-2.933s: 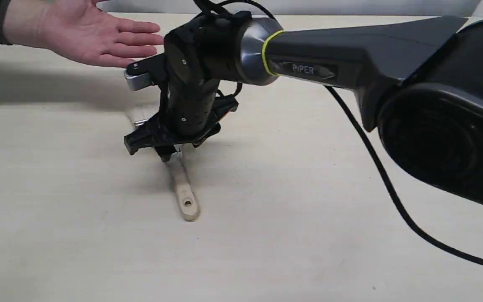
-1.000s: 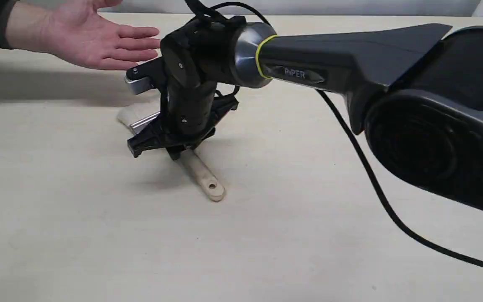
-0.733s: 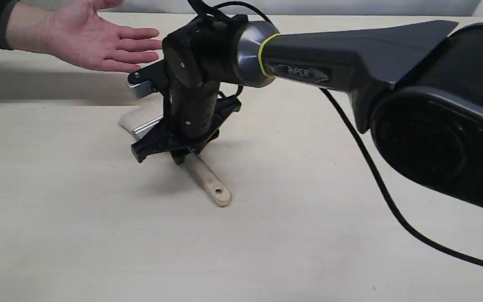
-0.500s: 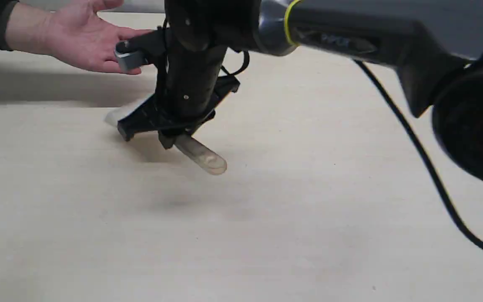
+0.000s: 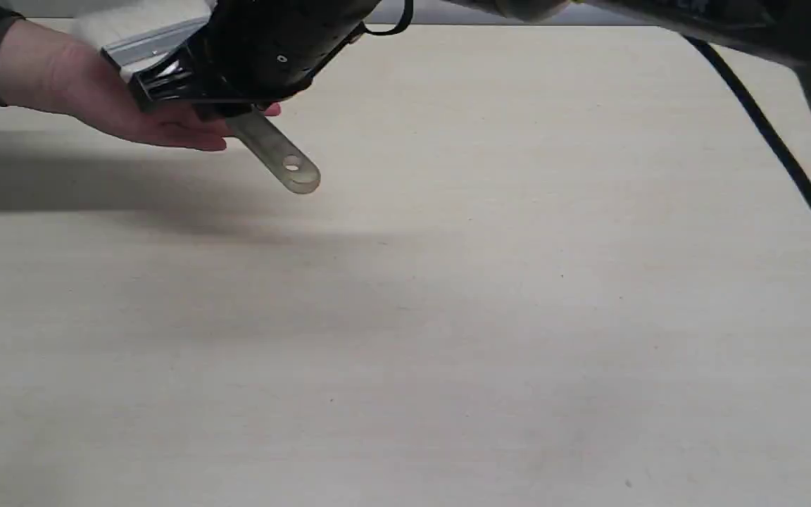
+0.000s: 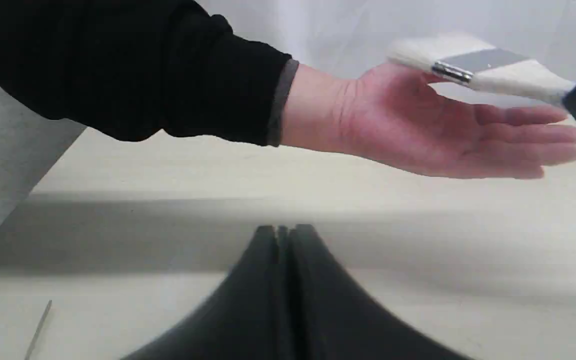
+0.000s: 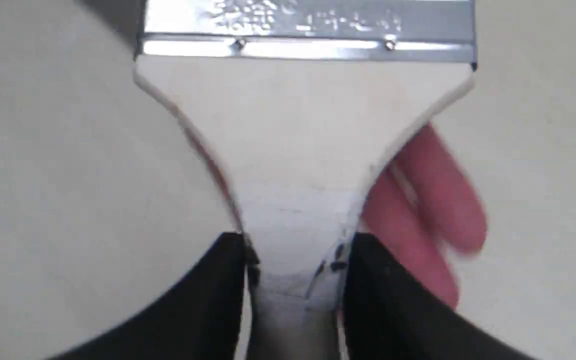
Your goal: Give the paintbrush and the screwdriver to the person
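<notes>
Beige table [image 5: 448, 317], right end effector [image 7: 295, 250] clamping paintbrush [image 7: 303, 125]

Paintbrush [image 5: 275, 150]: wide, flat, pale bristles, silver ferrule, light wooden handle with hole near end. Lifted off table [image 5: 448, 317], clamped at handle neck in right tool [image 7: 295, 250]. Tilted, handle end lower, bristle end over palm; contact unclear.
Person's hand [image 5: 89, 88]: bare, palm up, fingers flat, dark sleeve cuff, under brush head.

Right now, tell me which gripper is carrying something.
The right gripper, clamped on the paintbrush handle above the person's hand; the left gripper is shut, empty.
</notes>
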Robot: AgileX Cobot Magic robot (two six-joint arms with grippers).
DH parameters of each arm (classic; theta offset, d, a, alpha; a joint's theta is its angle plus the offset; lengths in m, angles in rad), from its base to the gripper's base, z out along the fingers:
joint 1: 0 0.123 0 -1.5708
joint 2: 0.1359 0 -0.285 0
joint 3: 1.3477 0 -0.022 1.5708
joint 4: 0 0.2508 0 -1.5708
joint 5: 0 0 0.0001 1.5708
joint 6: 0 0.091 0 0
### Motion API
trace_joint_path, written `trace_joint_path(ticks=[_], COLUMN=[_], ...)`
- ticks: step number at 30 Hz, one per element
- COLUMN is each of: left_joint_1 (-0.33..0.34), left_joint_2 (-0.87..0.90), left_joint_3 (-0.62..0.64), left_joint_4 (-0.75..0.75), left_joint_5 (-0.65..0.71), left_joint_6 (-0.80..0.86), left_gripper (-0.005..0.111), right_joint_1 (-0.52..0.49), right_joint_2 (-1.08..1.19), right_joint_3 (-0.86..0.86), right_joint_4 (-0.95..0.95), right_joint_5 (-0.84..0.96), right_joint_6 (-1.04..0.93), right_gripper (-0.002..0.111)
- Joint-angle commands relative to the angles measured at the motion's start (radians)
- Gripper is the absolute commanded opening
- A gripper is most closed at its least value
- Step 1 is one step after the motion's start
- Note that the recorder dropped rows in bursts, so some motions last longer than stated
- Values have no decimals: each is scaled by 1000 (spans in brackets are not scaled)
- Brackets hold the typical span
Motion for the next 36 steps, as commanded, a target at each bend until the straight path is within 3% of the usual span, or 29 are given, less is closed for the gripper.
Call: trace_joint_path(ticks=[1, 6, 12, 14, 18, 25, 36], left_joint_1=[-8, -8, -8, -8, -8, -8, -8], left_joint_2=[-2, -2, -2, -2, -2, -2, -2], left_joint_3=[2, 2, 2, 2, 2, 2, 2], left_joint_4=[-3, -3, -1, -1, -1, -1, -1], left_joint_5=[-5, -5, -7, -7, -7, -7, -7], left_joint_6=[-2, -2, -2, -2, -2, -2, -2], left_gripper=[0, 0, 0, 0, 0, 0, 0], right_joint_1=[-2, -2, -2, -2, -2, -4, -2], right_joint_2=[33, 104, 128, 116, 72, -54, -300], right_joint_3=[-2, -71, -99, -99, -99, -99, -68], right_joint_4=[2, 2, 5, 5, 3, -30, -147], right_joint_5=[-106, -102, -98, -75, 1, 167, 355], right_joint_6=[-62, -102, -102, -102, -105, -103, -48], right_gripper=[4, 7, 40, 44, 42, 4, 4])
